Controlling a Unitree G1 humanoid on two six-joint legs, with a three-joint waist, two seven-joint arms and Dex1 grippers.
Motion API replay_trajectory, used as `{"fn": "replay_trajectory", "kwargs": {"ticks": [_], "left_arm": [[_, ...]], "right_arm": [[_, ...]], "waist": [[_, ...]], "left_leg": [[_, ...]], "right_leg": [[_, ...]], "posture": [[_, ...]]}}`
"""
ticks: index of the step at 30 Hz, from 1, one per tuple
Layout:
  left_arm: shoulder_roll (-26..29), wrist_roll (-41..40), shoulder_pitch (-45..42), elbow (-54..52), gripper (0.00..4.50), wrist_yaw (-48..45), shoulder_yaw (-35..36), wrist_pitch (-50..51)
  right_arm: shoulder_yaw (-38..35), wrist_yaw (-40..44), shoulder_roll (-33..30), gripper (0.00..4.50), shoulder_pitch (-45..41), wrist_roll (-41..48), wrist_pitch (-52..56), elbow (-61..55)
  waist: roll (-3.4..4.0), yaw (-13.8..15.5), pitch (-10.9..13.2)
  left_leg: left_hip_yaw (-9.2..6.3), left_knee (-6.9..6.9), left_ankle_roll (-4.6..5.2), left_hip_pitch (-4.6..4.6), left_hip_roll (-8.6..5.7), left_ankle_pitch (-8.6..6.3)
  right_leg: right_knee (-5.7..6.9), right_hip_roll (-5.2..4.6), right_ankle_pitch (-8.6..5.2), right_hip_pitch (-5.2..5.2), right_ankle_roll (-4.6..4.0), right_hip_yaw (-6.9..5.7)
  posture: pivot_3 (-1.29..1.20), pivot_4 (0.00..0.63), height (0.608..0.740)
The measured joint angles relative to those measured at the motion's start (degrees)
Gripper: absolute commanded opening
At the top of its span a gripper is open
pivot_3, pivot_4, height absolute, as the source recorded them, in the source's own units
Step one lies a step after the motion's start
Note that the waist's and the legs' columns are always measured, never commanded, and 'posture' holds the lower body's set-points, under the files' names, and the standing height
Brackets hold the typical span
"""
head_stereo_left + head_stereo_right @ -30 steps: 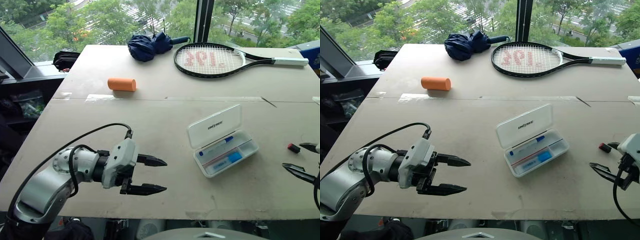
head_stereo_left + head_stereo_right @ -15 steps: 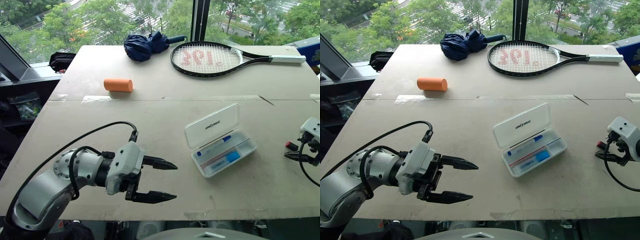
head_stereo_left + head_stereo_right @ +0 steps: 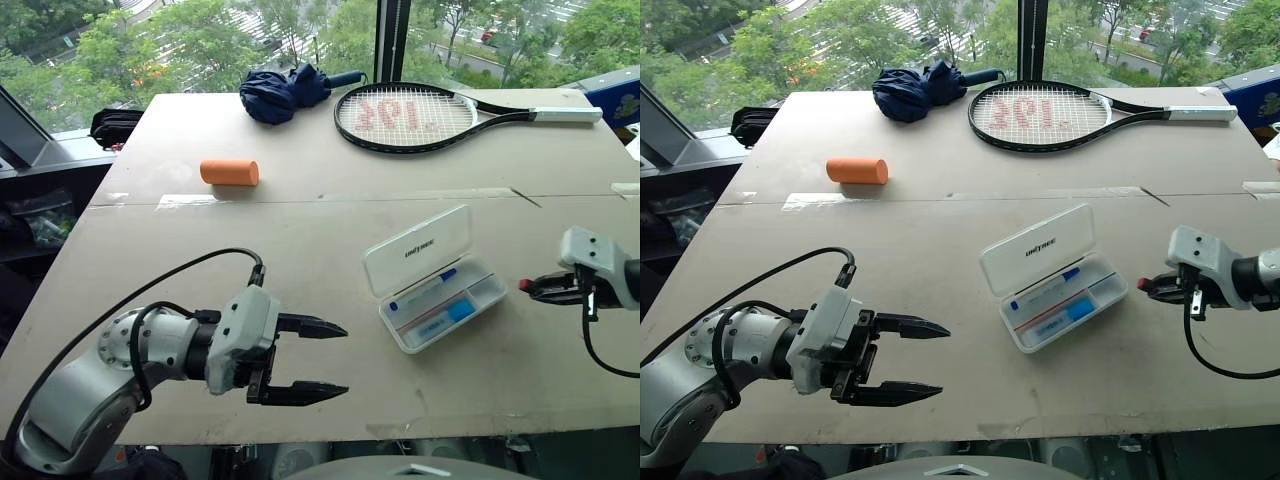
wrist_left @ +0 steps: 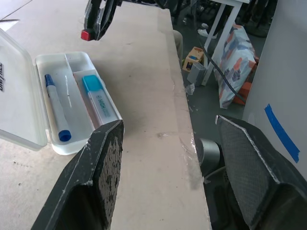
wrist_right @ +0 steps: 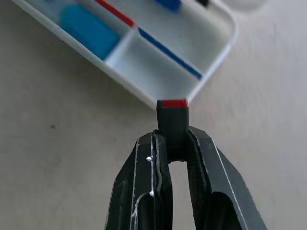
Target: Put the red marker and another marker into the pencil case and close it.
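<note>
We see the pencil case [image 3: 435, 280] lying open right of centre in the head view, lid tilted back, a blue marker [image 3: 424, 288] in its tray. At the right edge, our right gripper [image 5: 173, 143] pinches the red marker [image 5: 172, 120], its red tip poking out just beside the case's corner. In the lower left, our left gripper [image 3: 325, 358] hovers over the table [image 3: 300, 220] with fingers spread, grasping nothing.
</note>
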Motion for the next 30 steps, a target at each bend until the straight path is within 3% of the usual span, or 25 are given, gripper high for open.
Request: {"fn": "replay_trajectory", "kwargs": {"ticks": [5, 11, 18, 21, 23, 27, 29, 30], "left_arm": [[0.3, 0.1, 1.6, 0.1, 3.12, -0.1, 1.2, -0.7], [0.4, 0.6, 4.6, 0.1, 3.12, 0.0, 2.6, -1.4], [0.4, 1.0, 6.8, -0.4, 3.12, 0.7, 4.0, -2.0], [0.3, 1.0, 7.7, -1.1, 3.12, 1.3, 4.0, -2.0], [0.3, 1.0, 7.8, -1.6, 3.12, 2.2, 4.0, -2.0], [0.1, 0.5, 8.0, -1.7, 3.12, 3.5, 4.1, -1.8], [0.0, 0.3, 8.2, -1.6, 3.12, 3.6, 4.2, -1.8], [0.0, 0.1, 7.8, -1.6, 3.12, 3.8, 4.2, -1.8]], "right_arm": [[10.8, 5.3, 2.0, 0.02, -10.0, -8.6, -11.4, 4.7], [17.1, 10.8, 4.8, 0.02, -16.5, -15.0, -23.6, 14.8], [18.2, 12.9, 8.8, 3.2, -20.3, -16.4, -29.3, 19.9], [15.9, 13.7, 9.1, 3.06, -20.2, -10.5, -21.4, 17.7], [12.4, 14.4, 8.9, 2.47, -20.5, -3.4, -10.9, 14.6], [7.4, 14.2, 6.9, 0.58, -27.5, 3.2, 4.7, 16.9], [8.3, 13.8, 7.1, 0.05, -31.3, 2.2, 5.8, 21.0], [9.0, 12.6, 8.4, 0.05, -36.1, 0.1, 5.8, 26.5]], "waist": [[-0.07, 0.4, 0.1], [-0.08, 0.2, 0.1], [-0.05, 0.1, 0.1], [0.04, 0.2, 0.2], [0.06, 0.2, 0.2], [0.07, 0.2, 0.2], [0.07, 0.1, 0.2], [0.1, -0.1, 0.2]], "left_leg": [[0.01, 0.02, -0.01, -0.09, -0.13, 0.0], [-0.02, 0.01, -0.01, -0.1, -0.13, 0.01], [-0.04, 0.0, -0.01, -0.09, -0.11, 0.01], [-0.04, 0.0, -0.01, -0.12, -0.12, 0.01], [-0.09, 0.0, -0.01, -0.14, -0.12, 0.01], [-0.08, -0.02, -0.01, -0.12, -0.13, 0.0], [-0.04, -0.02, -0.01, -0.11, -0.14, 0.0], [0.07, -0.04, -0.01, -0.1, -0.15, 0.0]], "right_leg": [[-0.1, -0.15, 0.0, 0.0, -0.01, -0.01], [-0.1, -0.19, 0.0, -0.02, -0.01, -0.06], [-0.06, -0.19, 0.0, -0.03, -0.02, -0.07], [-0.06, -0.27, 0.0, -0.04, -0.02, -0.07], [-0.06, -0.41, 0.01, -0.04, -0.03, -0.07], [-0.08, -0.48, 0.0, -0.04, -0.06, -0.11], [-0.08, -0.45, 0.0, -0.04, -0.06, -0.1], [-0.07, -0.42, 0.0, -0.11, -0.06, -0.02]], "posture": [[0.0, 0.15, 0.73], [0.0, 0.15, 0.73], [0.0, 0.15, 0.73], [0.0, 0.15, 0.73], [0.0, 0.15, 0.73], [0.0, 0.15, 0.73], [0.0, 0.15, 0.73], [0.0, 0.15, 0.73]]}}
